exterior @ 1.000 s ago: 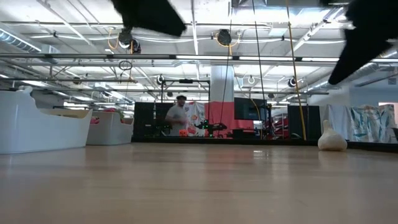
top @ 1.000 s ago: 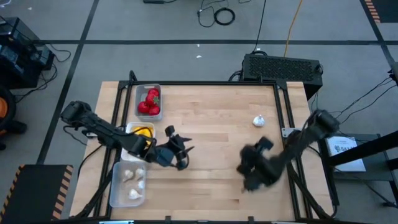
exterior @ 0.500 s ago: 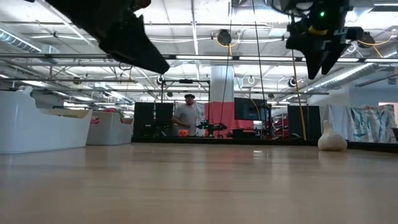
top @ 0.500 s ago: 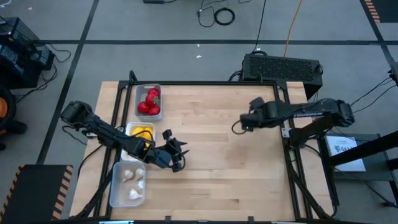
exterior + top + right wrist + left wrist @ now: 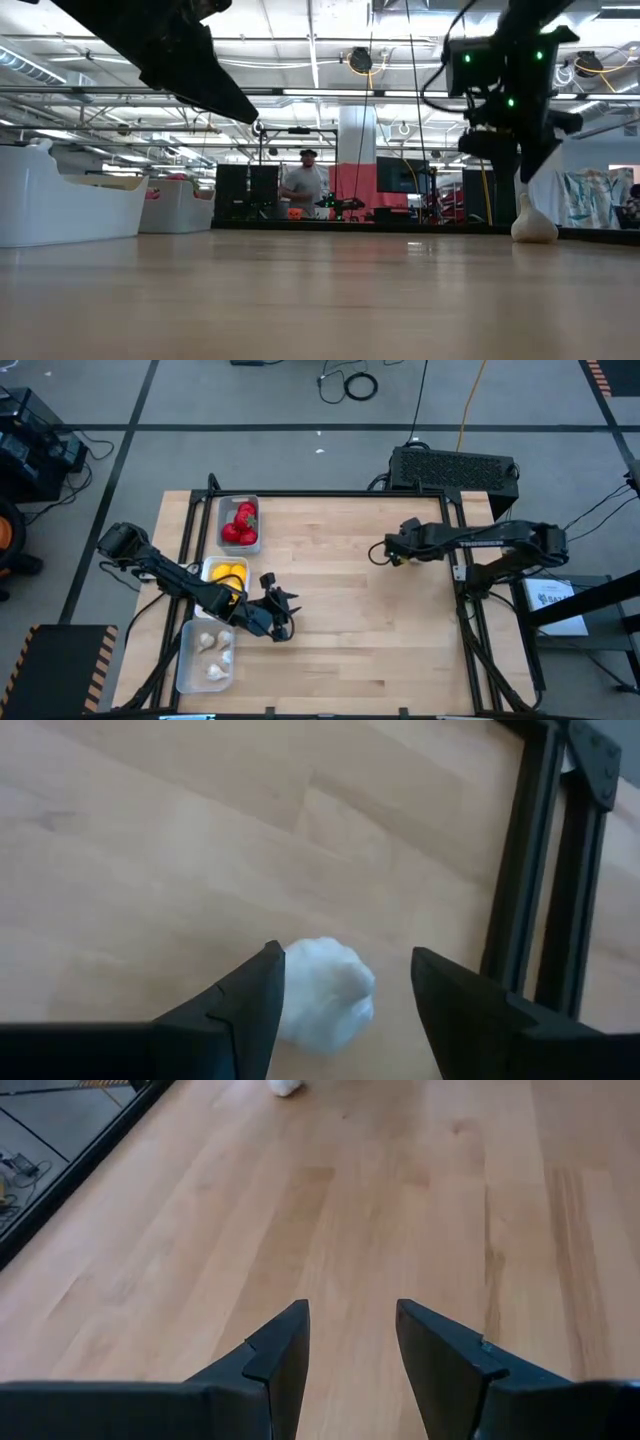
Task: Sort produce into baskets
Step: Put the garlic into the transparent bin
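In the high view, the lowest basket (image 5: 205, 658) at lower left holds white garlic bulbs (image 5: 214, 672). Just right of it the left end effector (image 5: 283, 612) hovers over the bare desk (image 5: 350, 630), its fingers (image 5: 283, 1355) spread and empty. Above it, the middle basket (image 5: 211, 567) holds yellow-orange pieces (image 5: 230, 571), and the upper basket (image 5: 228, 503) holds red pieces (image 5: 241, 526). At right centre, the right end effector (image 5: 382, 552) has its fingers (image 5: 250, 995) spread above one loose garlic bulb (image 5: 322, 992) on the desk, without touching it.
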Controlling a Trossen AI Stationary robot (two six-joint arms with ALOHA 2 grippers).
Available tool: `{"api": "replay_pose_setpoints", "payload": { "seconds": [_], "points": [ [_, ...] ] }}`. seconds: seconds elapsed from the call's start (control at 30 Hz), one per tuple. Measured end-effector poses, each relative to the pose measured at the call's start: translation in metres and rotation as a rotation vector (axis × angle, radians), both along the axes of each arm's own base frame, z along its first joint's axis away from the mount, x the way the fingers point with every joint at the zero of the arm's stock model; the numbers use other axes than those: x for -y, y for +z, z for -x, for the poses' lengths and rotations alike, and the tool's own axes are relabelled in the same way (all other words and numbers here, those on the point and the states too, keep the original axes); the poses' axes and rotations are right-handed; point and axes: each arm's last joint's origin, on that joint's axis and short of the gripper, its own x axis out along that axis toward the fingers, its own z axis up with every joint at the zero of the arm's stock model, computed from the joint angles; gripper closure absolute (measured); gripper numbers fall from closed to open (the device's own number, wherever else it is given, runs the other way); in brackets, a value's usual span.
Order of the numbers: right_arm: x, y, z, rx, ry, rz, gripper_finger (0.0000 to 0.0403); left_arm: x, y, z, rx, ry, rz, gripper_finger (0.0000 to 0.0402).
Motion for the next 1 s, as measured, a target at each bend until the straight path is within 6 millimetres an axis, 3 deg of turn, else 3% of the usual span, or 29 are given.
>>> {"api": "replay_pose_setpoints", "payload": {
  "seconds": [0.4, 0.53, 0.77, 1.0],
  "points": [
    [0.000, -0.023, 0.009, -0.012, -0.006, 0.003, 0.0211, 0.000, 0.000, 0.000, -0.009, -0.017, 0.008, 0.0242],
    [0.000, -0.023, 0.008, -0.004, 0.006, 0.004, 0.0260, 0.000, 0.000, 0.000, -0.007, -0.016, 0.009, 0.0242],
    [0.000, -0.024, 0.006, 0.002, 0.030, -0.018, 0.0385, 0.000, 0.000, 0.000, -0.006, -0.015, 0.013, 0.0242],
    [-0.001, -0.024, 0.002, 0.016, 0.081, 0.007, 0.0399, 0.001, 0.000, 0.000, -0.004, -0.018, 0.015, 0.0242]
  ]
}}
